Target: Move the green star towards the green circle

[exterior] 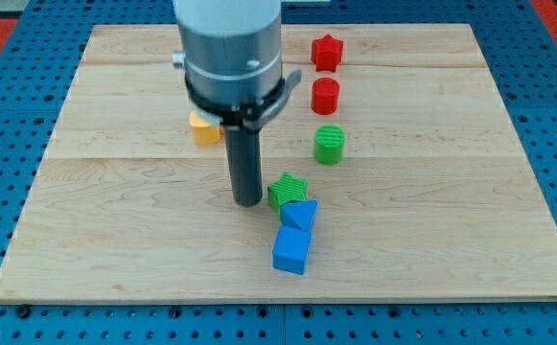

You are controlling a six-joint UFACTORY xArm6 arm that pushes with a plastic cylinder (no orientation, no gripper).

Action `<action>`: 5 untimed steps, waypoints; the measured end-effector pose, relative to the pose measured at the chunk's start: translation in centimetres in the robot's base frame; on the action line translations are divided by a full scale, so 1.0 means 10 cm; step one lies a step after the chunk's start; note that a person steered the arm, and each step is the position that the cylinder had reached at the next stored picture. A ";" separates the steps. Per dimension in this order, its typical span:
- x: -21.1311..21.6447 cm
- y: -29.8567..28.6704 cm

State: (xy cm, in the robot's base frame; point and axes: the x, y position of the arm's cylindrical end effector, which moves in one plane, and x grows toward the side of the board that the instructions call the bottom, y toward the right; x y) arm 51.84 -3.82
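Note:
The green star lies near the board's middle, a little below centre. The green circle stands above and to its right, a short gap away. My tip rests on the board just left of the green star, close to its left edge or touching it. The arm's grey body hides the board above the rod.
A blue triangle block touches the green star's lower right. A blue cube lies just below that. A red circle and a red star stand above the green circle. A yellow block shows partly behind the arm.

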 end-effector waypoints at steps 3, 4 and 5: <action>0.33 0.10; 0.20 -0.29; 0.18 -0.61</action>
State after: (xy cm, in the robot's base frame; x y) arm 53.66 -9.95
